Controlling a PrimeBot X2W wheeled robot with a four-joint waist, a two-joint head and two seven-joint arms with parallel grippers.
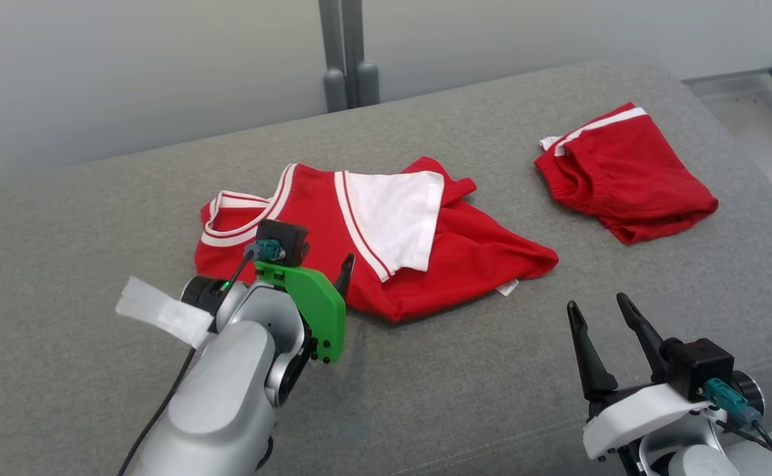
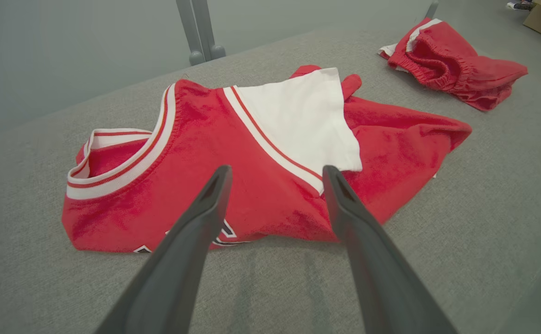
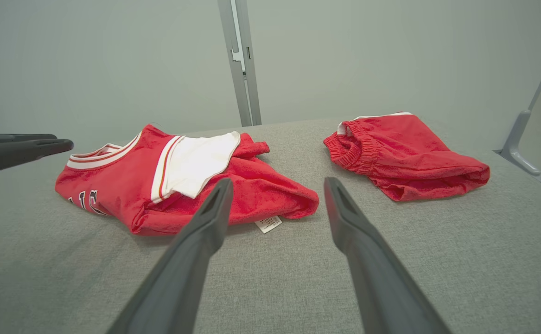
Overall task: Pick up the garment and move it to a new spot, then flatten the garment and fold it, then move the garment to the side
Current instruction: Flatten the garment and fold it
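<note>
Head view: crumpled red jersey with white sleeve (image 1: 386,264) lies mid-surface on grey upholstered bench (image 1: 465,396), long axis left to right. Left gripper (image 2: 276,171), jaws spread and empty, hovers at its near edge. Right gripper (image 1: 597,303), likewise spread and empty, stands farther off.

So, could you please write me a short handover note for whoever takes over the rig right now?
Left gripper: open, holding nothing, poised at the near edge of the red jersey.
Right gripper: open, holding nothing, above the bare grey surface, nearer the robot than the jersey.
Jersey: mid-surface, rumpled, its white sleeve flipped over the body.
Red shorts: far right, apart from the jersey, in a compact bundle.
Done: nothing on the jersey that shows; it is neither flat nor folded.
Left: grasp it, move it, flatten, fold, set aside.
</note>
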